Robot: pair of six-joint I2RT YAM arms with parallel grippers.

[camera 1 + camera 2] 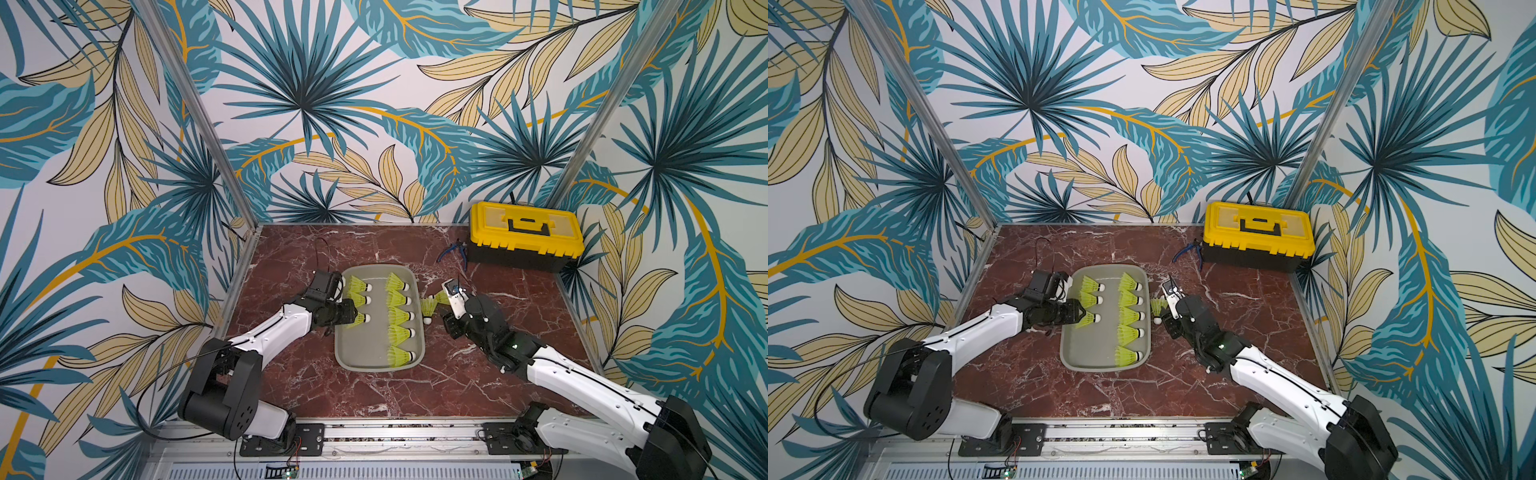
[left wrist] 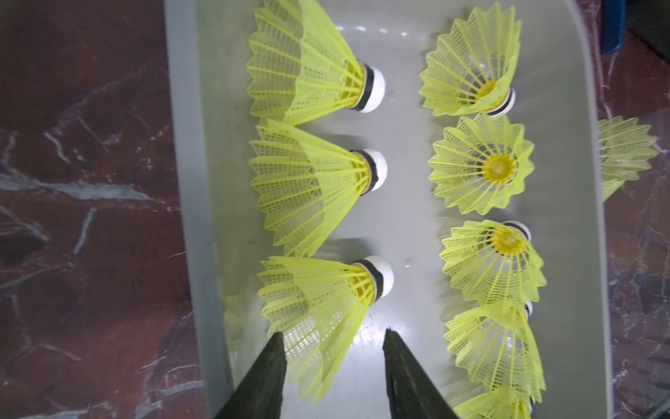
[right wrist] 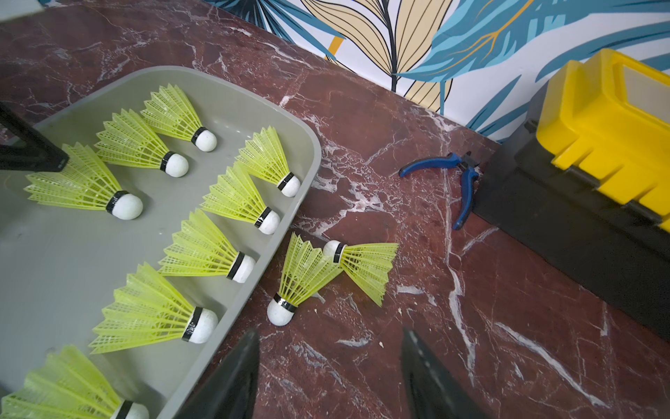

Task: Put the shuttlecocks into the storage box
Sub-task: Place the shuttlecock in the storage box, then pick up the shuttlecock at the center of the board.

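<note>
Eight in: shuttlecocks [image 1: 399, 316] lie on their sides in the storage box [image 1: 365, 351], three in the left column and five in the right, tips toward frame right in both top views.
Two out: loose pair on the surface [image 1: 374, 395], just right of the box's right rim, mid-frame; near one [image 3: 304, 279], far one [image 3: 366, 270].
Pair contact: the far one's tip touches the near one's skirt.
Near one's axis: up-down the frame in a top view, tip toward the bottom edge.
Right pincer [image 3: 330, 333]: jaws wide, empty, just right of the pair and facing it; the nearer arm.
Left pincer [image 2: 333, 333]: jaws parted over the left column, astride the third shuttlecock [image 2: 315, 312], which rests on the box floor; looks ungripped.
Next move, judged: the right arm takes the near one, jaws closing crosswise to its axis.
Risk: knocking the far one away.
</note>
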